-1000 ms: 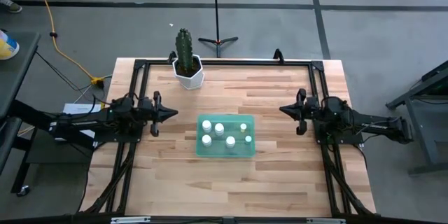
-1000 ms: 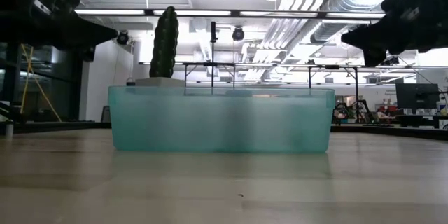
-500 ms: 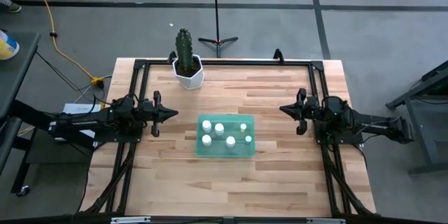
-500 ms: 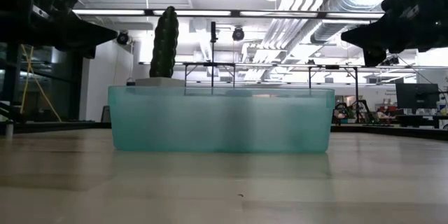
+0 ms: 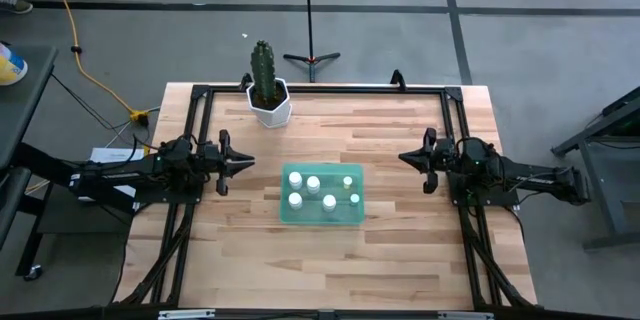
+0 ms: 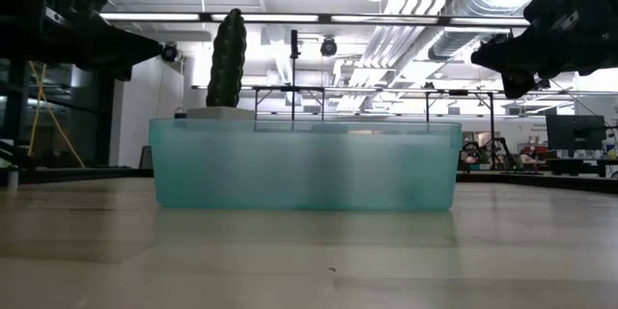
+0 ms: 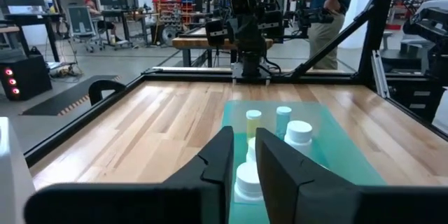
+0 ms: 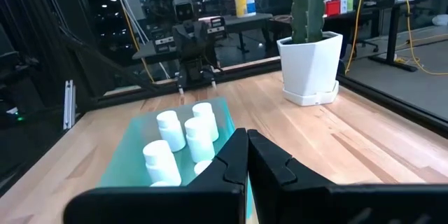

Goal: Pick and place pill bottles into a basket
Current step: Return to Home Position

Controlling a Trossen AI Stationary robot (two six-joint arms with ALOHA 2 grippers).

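Note:
The translucent green basket (image 5: 345, 213) stands on the middle of the wooden table, and several small white pill bottles (image 5: 313, 183) stand upright on its floor, one of them yellowish (image 5: 352, 197). My left gripper (image 5: 250, 163) hovers level above the table to the basket's left, its fingers a narrow gap apart (image 7: 242, 134), with nothing between them. My right gripper (image 5: 402, 156) hovers level to the basket's right, shut (image 8: 247, 134) and empty. Both point at the basket (image 6: 304, 166) from well above its rim. The bottles show in both wrist views (image 7: 299, 135) (image 8: 199, 134).
A white hexagonal pot with a green cactus (image 5: 268, 90) stands at the table's far left, behind the basket. A black frame (image 5: 320, 88) runs along the table's far and side edges. Bare wood lies in front of the basket. A person (image 7: 329, 14) stands beyond the table.

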